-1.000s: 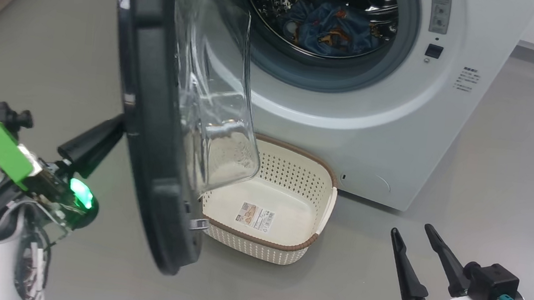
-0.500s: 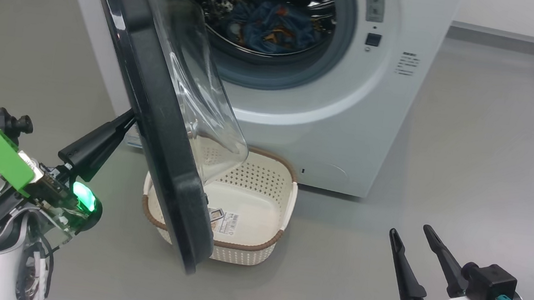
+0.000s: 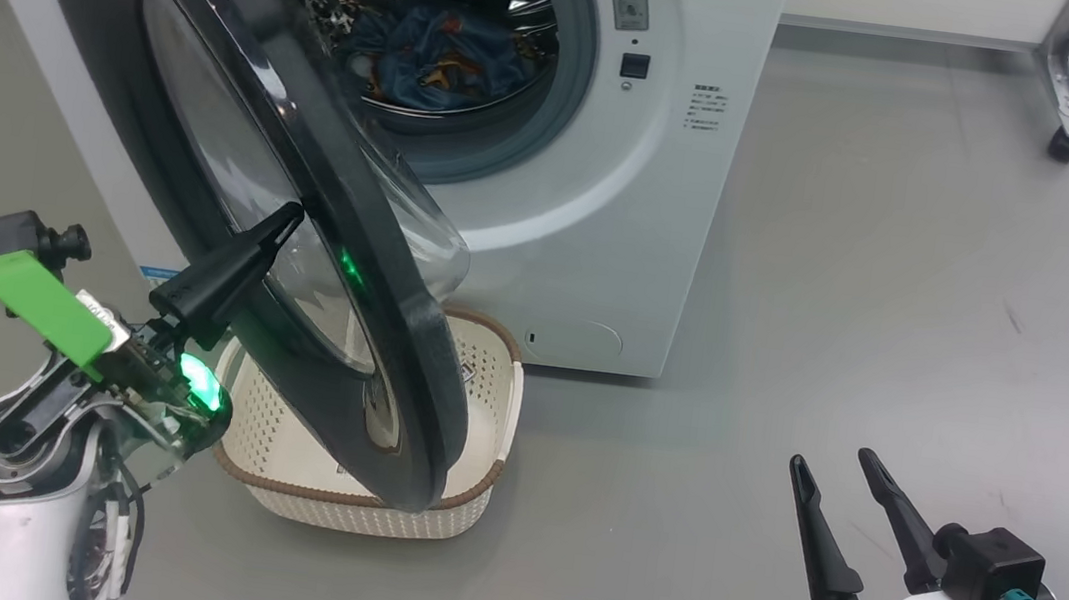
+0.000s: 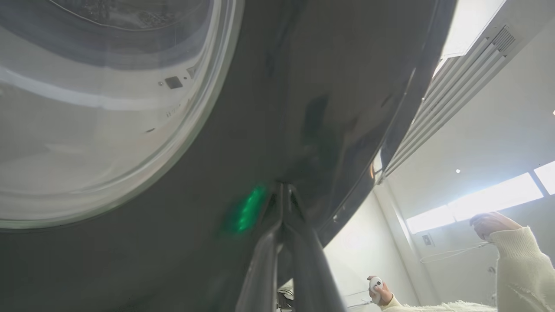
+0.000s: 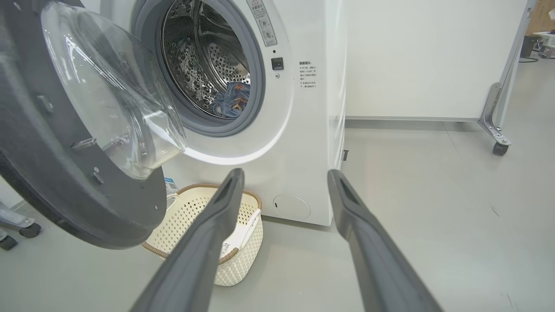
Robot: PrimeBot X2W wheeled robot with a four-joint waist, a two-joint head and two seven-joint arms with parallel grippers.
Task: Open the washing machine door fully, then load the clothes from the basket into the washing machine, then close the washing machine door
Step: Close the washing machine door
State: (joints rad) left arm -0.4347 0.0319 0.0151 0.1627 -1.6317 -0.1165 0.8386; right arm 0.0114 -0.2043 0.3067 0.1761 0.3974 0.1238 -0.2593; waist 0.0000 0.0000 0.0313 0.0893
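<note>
Washer [image 3: 601,247] fills the upper left of the head view, its mouth uncovered. Its door [image 3: 416,367] hangs about half open, the lower rim above the basket [image 3: 507,408], which sits on the floor just in front of the machine and looks empty. Clothes [image 3: 441,63] lie in the drum, well back from the seal, so what is left is the closing.

The left gripper [image 3: 288,215] is closed on nothing, its joined tips pressed against the door's glossy outer ring. The right gripper [image 3: 830,460] is spread wide and empty, well apart over bare floor.

The main risk is slip. Two narrow tips on a slick, curved ring could skid toward the glass or off the edge, and the door would then stop short of the latch. A push low on the ring may also lack the force to click it shut. Whether the door's rim clears the basket cannot be told from these views; a snag there would drag the basket or stall the swing.
</note>
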